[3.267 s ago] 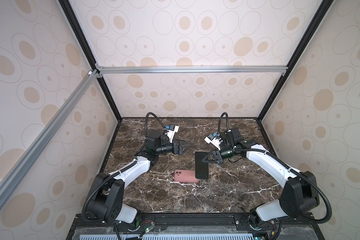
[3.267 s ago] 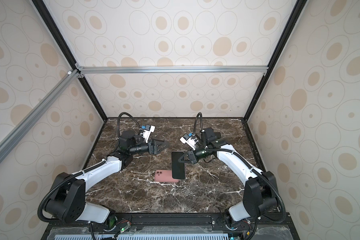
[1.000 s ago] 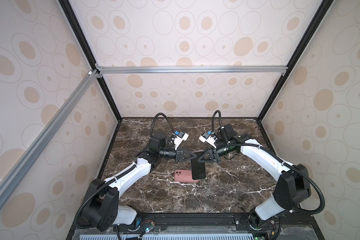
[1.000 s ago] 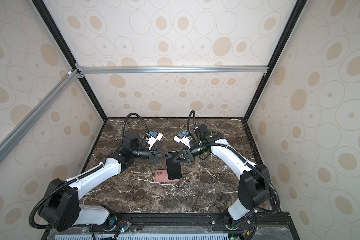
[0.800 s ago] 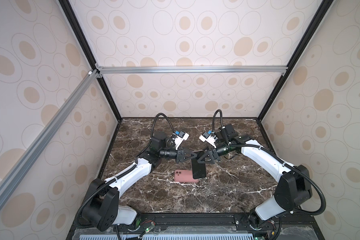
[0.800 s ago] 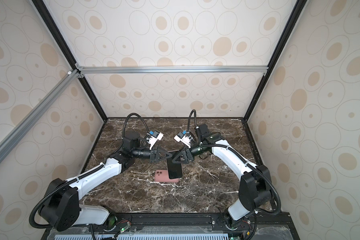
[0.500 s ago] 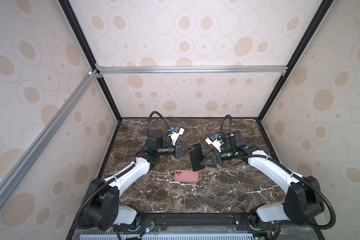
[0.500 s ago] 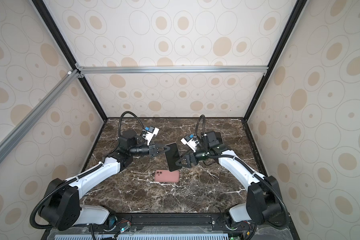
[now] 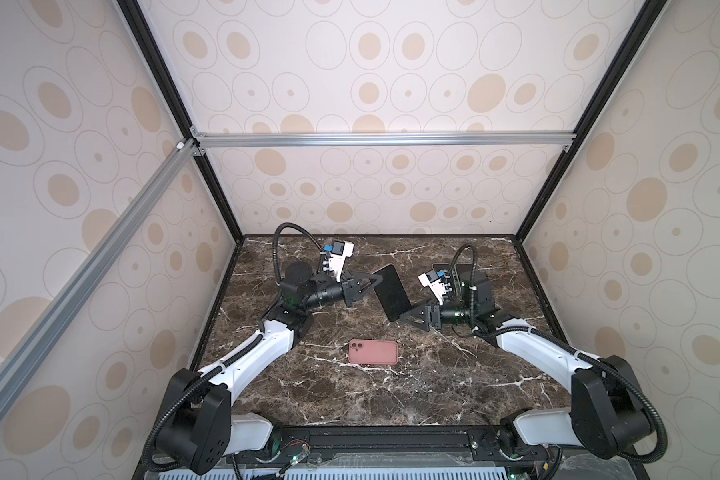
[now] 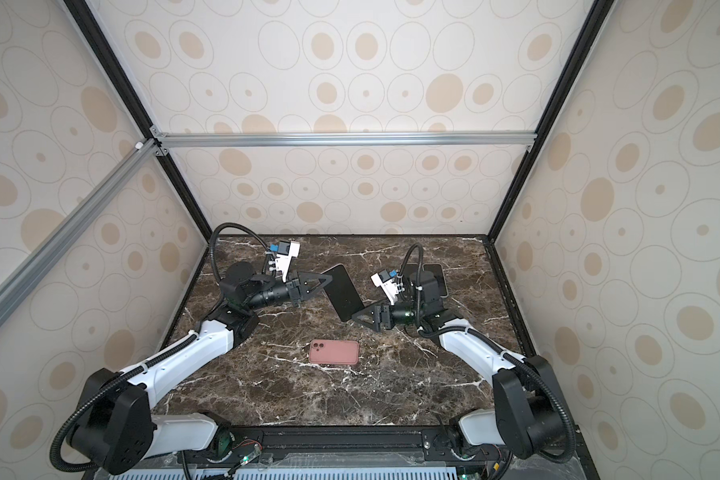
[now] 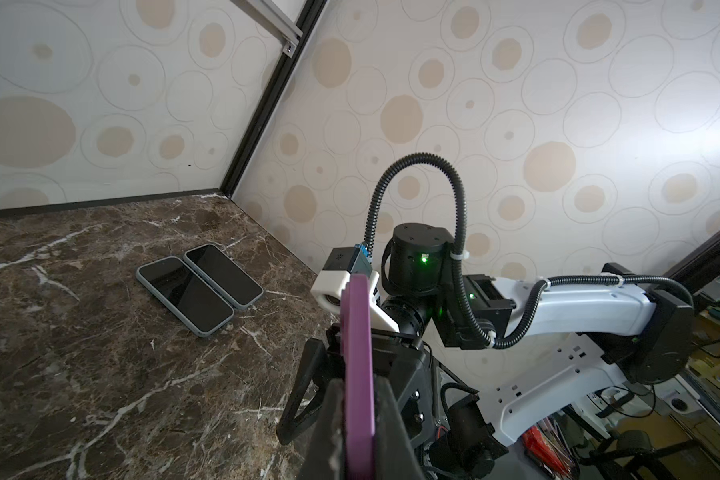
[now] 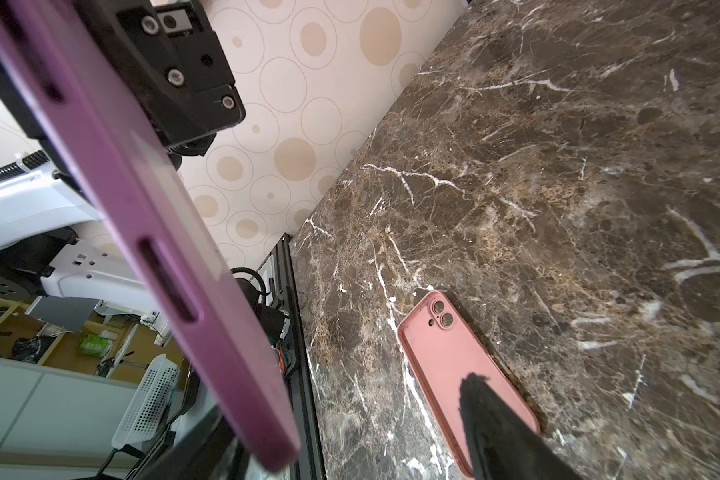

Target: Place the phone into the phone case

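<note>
Worktop [image 9: 433, 395] of dark marble carries the pink phone case [image 9: 373, 352] at lower centre, lying flat and unobstructed, ready for loading. Phone [image 9: 391, 297] is held clear of the surface at mid-frame, tilted, apparently for a handover between arms. Left fingers [image 11: 391, 432] clamp its upper-left end. Right fingers [image 12: 495, 415] stand spread at its lower corner, gripping nothing.

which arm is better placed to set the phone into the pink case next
Right, most likely. The left claw is shut on one end of the phone and holds it in the air. The right claw stands open near the other end, ready to take it. The pink case lies open side up nearby.
</note>
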You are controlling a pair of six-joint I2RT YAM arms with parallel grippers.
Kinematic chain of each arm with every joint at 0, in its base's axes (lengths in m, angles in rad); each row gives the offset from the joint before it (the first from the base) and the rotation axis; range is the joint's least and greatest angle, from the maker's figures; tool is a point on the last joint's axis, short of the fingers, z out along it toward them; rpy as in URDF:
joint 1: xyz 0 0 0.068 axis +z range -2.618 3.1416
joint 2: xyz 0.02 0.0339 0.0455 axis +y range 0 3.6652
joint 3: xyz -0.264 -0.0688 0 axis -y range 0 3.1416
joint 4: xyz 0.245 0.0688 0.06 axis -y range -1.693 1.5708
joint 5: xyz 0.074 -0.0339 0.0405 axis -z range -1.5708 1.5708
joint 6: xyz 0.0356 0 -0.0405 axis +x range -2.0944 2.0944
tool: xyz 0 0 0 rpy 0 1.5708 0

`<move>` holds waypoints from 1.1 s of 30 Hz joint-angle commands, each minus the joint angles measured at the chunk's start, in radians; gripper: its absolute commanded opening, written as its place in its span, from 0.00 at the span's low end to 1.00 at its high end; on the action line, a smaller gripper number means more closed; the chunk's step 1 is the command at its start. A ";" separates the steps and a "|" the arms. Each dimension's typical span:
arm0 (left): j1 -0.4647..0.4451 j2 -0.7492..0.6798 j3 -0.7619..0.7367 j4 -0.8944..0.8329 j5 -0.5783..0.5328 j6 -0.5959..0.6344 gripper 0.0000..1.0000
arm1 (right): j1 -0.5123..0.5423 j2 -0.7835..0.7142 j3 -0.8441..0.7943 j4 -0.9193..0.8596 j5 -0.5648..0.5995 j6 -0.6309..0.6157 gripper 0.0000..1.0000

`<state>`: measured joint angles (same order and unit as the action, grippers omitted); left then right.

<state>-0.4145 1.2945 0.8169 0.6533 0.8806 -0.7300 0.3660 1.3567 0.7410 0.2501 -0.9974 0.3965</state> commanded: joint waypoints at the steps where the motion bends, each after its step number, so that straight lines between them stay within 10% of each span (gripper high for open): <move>1: 0.007 -0.052 -0.021 0.195 -0.102 -0.100 0.00 | 0.001 -0.016 -0.036 0.301 -0.009 0.167 0.72; 19: 0.005 -0.164 -0.185 0.450 -0.436 -0.237 0.00 | 0.096 0.122 -0.004 0.804 0.043 0.436 0.56; 33: 0.006 -0.176 -0.243 0.605 -0.495 -0.303 0.00 | 0.145 0.253 0.104 1.086 0.077 0.611 0.45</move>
<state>-0.4141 1.1378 0.5667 1.1179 0.4137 -0.9916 0.5034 1.5856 0.8150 1.1976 -0.9363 0.9325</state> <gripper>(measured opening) 0.091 0.460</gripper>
